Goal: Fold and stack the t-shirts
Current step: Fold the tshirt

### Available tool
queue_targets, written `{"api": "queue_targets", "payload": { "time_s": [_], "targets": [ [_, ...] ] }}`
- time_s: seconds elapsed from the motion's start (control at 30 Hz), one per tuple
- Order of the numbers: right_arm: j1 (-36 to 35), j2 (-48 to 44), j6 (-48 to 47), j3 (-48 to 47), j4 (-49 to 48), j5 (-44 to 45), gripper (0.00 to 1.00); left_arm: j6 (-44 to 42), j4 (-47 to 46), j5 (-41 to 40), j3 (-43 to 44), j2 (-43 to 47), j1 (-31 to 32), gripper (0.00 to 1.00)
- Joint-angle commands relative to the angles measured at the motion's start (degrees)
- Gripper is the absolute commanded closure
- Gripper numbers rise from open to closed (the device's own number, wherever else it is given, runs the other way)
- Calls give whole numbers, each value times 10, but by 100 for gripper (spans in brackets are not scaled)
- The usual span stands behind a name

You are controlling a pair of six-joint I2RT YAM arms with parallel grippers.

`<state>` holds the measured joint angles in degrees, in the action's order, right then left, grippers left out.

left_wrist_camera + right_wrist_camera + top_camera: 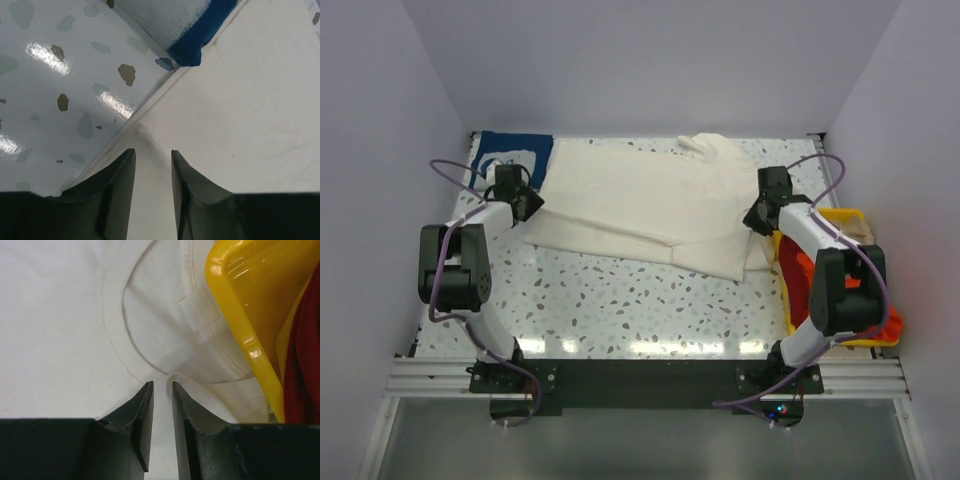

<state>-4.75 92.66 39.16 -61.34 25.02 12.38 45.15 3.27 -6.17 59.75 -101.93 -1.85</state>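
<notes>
T-shirt (640,205) of cream cloth lies folded — left pincer (152,154), right pincer (162,386) narrowly parted.

Left arm (485,222), right arm (805,228): white links, black joint housings, purple cable loops (442,170), black base plates (510,378). Left hand (152,157), right hand (162,387): two dark wedge-shaped fingers (122,190) each

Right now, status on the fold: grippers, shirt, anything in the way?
Left gripper at left edge of cream t-shirt, right gripper at its collar, both slightly parted. Shirt flat, not stacked. Yellow bin tight beside collar; navy t-shirt at far-left corner.
</notes>
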Motion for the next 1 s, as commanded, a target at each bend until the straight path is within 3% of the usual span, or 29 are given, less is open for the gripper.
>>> {"api": "queue_targets", "payload": {
  "time_s": [0.0,0.03,0.07,0.13,0.17,0.27,0.6,0.77,0.97],
  "targets": [
    [3,-8,-26,-31,-10,-2,72,-16,-35,-4,32,13,0,59],
    [4,-13,-36,-31,-12,-7,58,-16,-36,-9,26,21,0,54],
    [4,-19,-40,-33,-11,-9,50,-16,-34,-21,22,37,-1,46],
    [3,-23,-52,-48,-1,-17,38,-9,-34,-24,9,52,-2,45],
    [2,-26,-56,-54,13,-17,37,-5,-35,-27,2,68,-3,45],
    [-3,-62,-56,-34,13,-56,37,14,-56,-17,-41,108,3,47],
    [-56,-223,-22,202,-16,-57,39,57,-156,19,-196,188,43,55],
    [-72,-273,18,253,-12,-39,39,58,-171,27,-212,206,48,55],
    [-73,-264,42,286,-60,-51,42,49,-168,33,-213,219,48,56]
  ]
}}
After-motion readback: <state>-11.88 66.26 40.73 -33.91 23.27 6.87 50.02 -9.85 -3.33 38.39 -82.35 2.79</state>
